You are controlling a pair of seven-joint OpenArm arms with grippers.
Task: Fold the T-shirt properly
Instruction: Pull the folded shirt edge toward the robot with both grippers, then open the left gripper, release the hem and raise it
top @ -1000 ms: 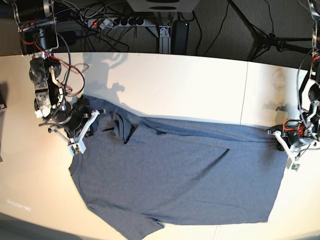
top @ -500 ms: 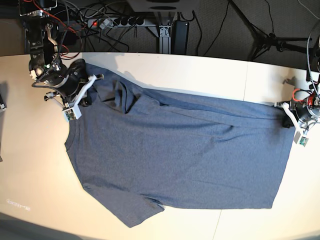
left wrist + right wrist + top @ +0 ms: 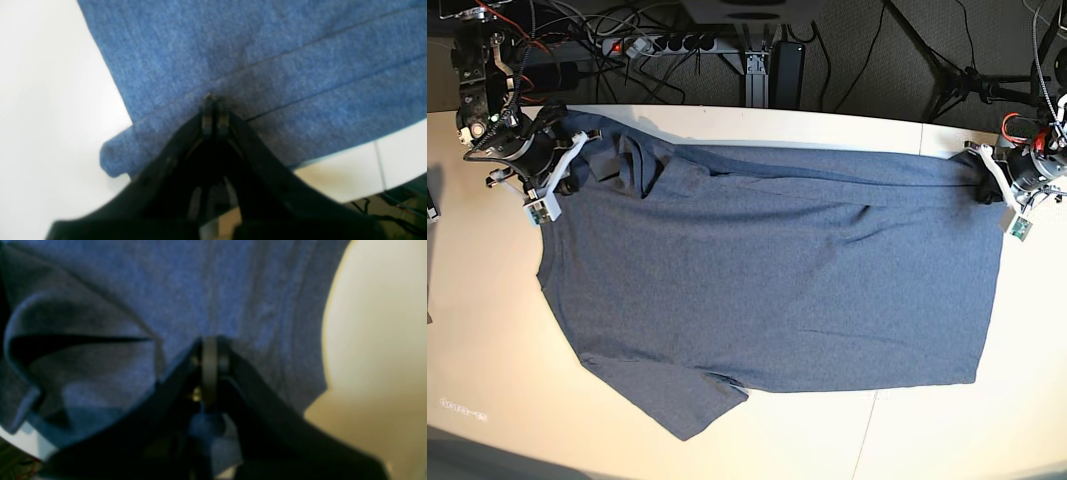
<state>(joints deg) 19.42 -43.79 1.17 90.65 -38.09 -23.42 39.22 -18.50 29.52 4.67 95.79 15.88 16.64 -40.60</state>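
Big blue-grey T-shirt [image 3: 767, 270] spread almost flat on the white table [image 3: 747, 125], long way running side to side in the base view, neck end at that view's left, bottom hem at its right. Far edge pulled up close to the back edge of the table, with one sleeve [image 3: 692, 410] poking out toward the near side. Plain side up, no letters to be seen. Right gripper [image 3: 572, 170] pressed together and pinching the shirt up by the shoulder, beside the bunched-up sleeve [image 3: 632, 160]; same pinch clear in the right wrist view, black tips [image 3: 208, 356] tight together with blue cloth around them and a floppy fold off to one side. Left gripper [image 3: 985, 180] also pressed together, pinching the far hem corner; in the left wrist view, tips [image 3: 213, 113] closed on folded cloth along the far long edge, just in from the hem. So one arm at each end of the far long edge, well apart, cloth stretched fairly straight between them, and all the rest of the shirt lying toward the near side from both tips. Probably next: let go with the left gripper and take a new hold of the shirt. Some wrinkles near the collar might need smoothing
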